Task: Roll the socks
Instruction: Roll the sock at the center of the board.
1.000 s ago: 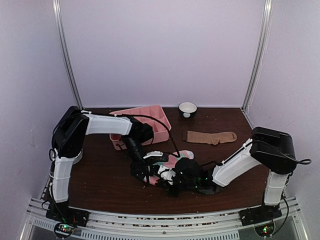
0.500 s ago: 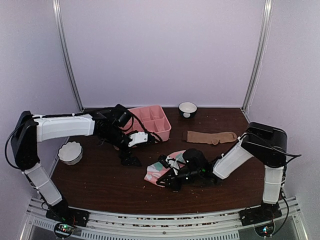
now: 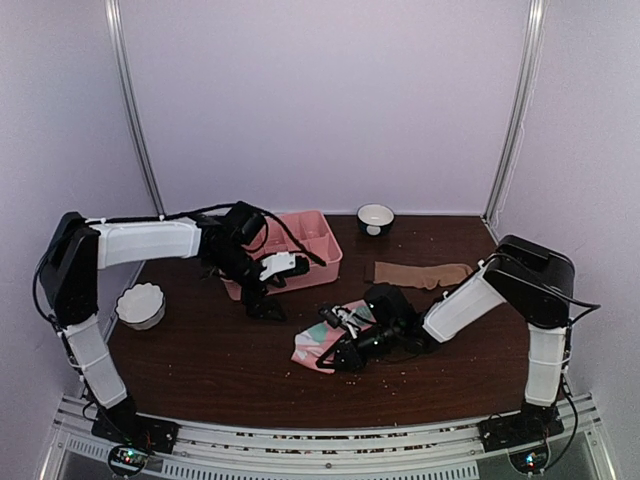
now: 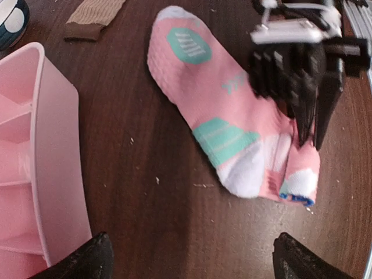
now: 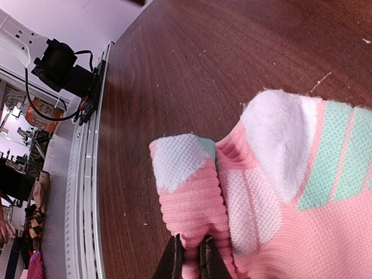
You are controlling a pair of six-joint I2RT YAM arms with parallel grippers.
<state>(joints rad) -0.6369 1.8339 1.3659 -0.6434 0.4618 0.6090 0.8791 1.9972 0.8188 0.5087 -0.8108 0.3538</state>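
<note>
Dark wooden tabletop (image 3: pixel 200 360), pale walls behind. The right hand (image 5: pixel 190 263) is pinching the folded-over end of the pink sock (image 4: pixel 215 99), which lies mid-table. The left hand (image 3: pixel 262 303) hangs spread wide beside the pink tray (image 3: pixel 312 240), holding nothing. The tan sock (image 3: pixel 420 274) lies flat, further back on the right.

Ribbed knit pink sock (image 4: pixel 215 110), glossy wood table (image 4: pixel 145 192)
</note>
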